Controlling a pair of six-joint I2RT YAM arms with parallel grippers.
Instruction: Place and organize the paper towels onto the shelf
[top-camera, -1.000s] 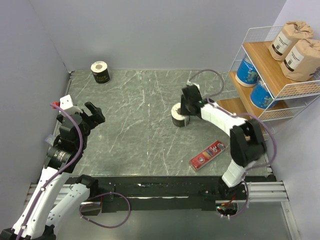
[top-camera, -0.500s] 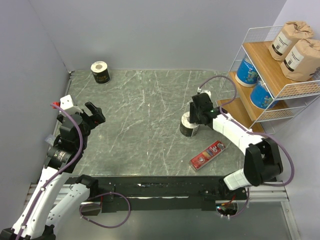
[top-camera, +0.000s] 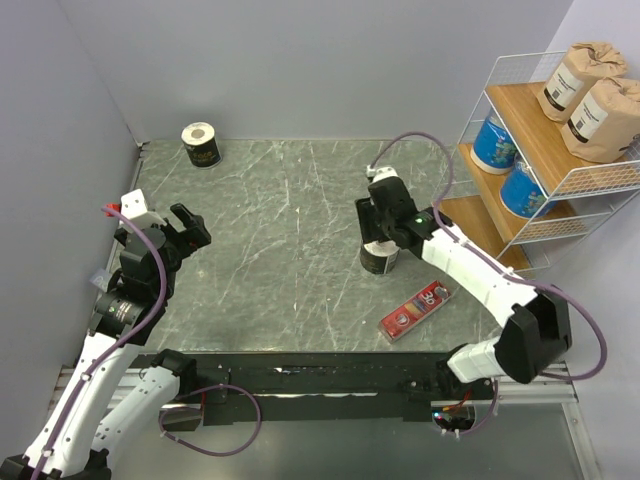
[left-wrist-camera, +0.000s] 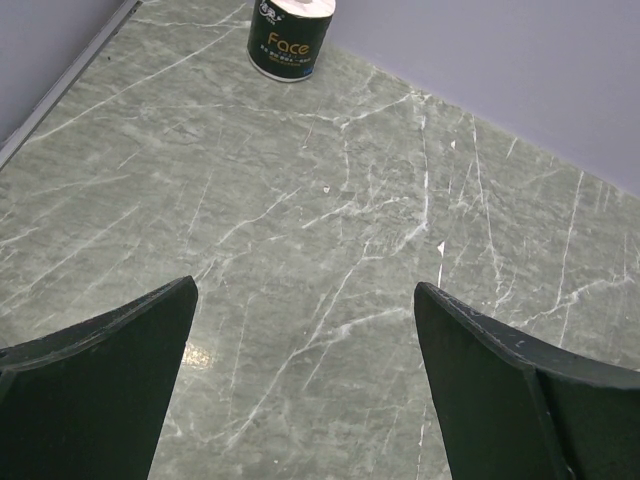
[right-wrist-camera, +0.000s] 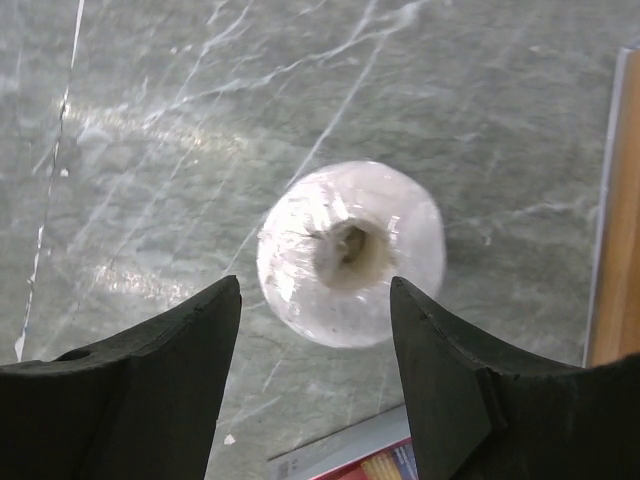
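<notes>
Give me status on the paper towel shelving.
Done: two brown kraft rolls on the top tier of the shelf, two blue rolls on the middle tier. In hand: nothing gripped; the right gripper hovers open over a black roll standing near the shelf. Remaining: that roll and the second black roll at the far-left corner; left gripper open.

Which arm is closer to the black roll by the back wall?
Left. The left fingers are in front of that black white-topped roll; the right fingers are farther right, above another black roll.
</notes>
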